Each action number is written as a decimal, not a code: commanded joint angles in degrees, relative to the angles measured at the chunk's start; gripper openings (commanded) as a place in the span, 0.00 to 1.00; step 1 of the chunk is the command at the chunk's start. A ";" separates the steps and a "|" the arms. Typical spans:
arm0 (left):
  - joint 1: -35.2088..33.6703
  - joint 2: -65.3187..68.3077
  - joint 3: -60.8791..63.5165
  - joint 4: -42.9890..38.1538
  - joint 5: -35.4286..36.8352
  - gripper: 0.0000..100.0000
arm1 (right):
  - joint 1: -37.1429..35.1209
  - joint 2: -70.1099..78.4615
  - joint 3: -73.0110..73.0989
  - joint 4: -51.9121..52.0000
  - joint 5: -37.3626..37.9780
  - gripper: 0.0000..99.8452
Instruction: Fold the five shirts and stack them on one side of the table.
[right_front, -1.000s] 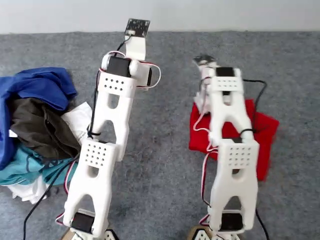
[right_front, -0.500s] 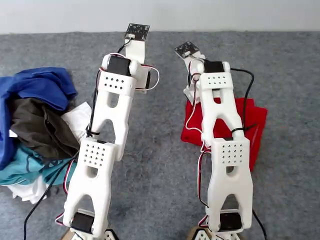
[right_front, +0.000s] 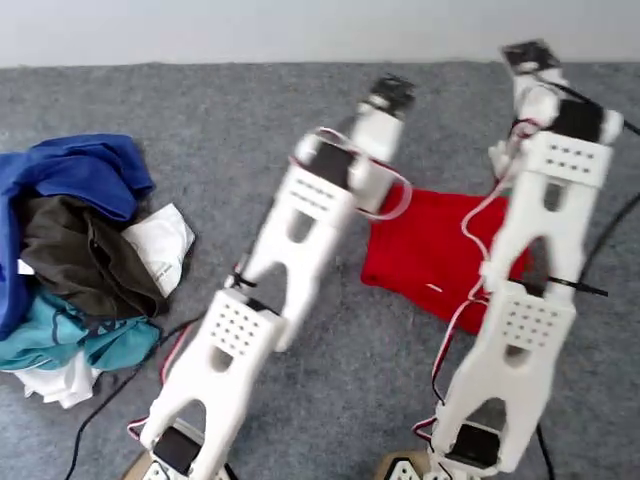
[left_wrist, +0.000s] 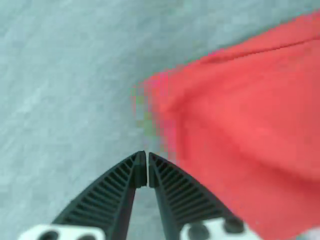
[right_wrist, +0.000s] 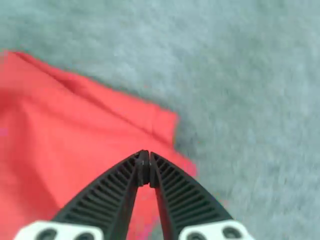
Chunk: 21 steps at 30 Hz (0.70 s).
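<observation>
The left claw (left_wrist: 142, 170) was closed with its tips touching and nothing between them; it hung over the grey table cover (left_wrist: 60, 75), and a corner of the red shirt (left_wrist: 250, 115) lay just beside and ahead of the tips. The right claw (right_wrist: 145, 167) was likewise closed and empty, with its tips above the shirt's edge near another corner. The heap of shirts (right_front: 70, 250) lay well apart from both claws, beyond the left arm. The red shirt appeared light, soft and limp; it would probably sag and drag on the cover. Each claw should probably pinch it at the nearest corner hem.
</observation>
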 joint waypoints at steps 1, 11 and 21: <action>2.37 2.37 0.13 -10.29 1.58 0.02 | 2.51 -9.36 10.99 2.42 0.35 0.01; -1.76 8.79 -3.03 -14.42 12.40 0.01 | 3.91 -4.70 26.02 -11.91 -3.87 0.01; -5.54 10.55 -5.23 -7.65 12.31 0.01 | -2.51 -1.71 25.93 -21.49 -9.49 0.01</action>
